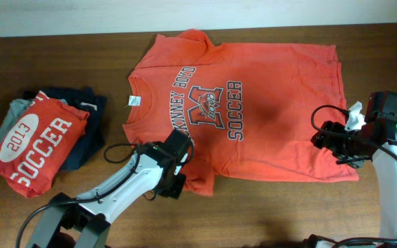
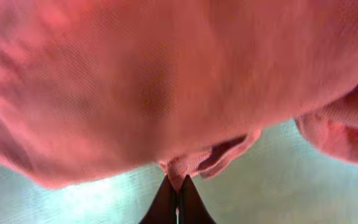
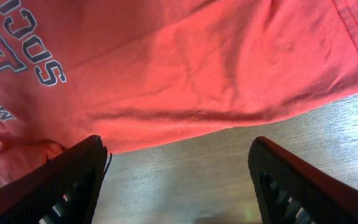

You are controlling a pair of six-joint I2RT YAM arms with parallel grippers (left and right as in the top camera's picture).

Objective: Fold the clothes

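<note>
An orange-red short-sleeved T-shirt point(image 1: 253, 117) lies spread flat on the brown wood-grain table point(image 1: 47, 62), chest up, collar towards the left, its soft knit showing shallow creases. The navy block-letter print is cracked and faded, and a small white tag sits at the neck. The left tool point(image 1: 178, 162) is at the near sleeve, its dark tapered fingers pressed together and pinching a bunched fold of the stitched hem. The right tool point(image 3: 178, 146) stands wide over the shirt's lower edge, gripping nothing. At the table's left end lies a folded red shirt point(image 1: 40, 141) with white lettering on navy and grey garments point(image 1: 88, 103).
</note>
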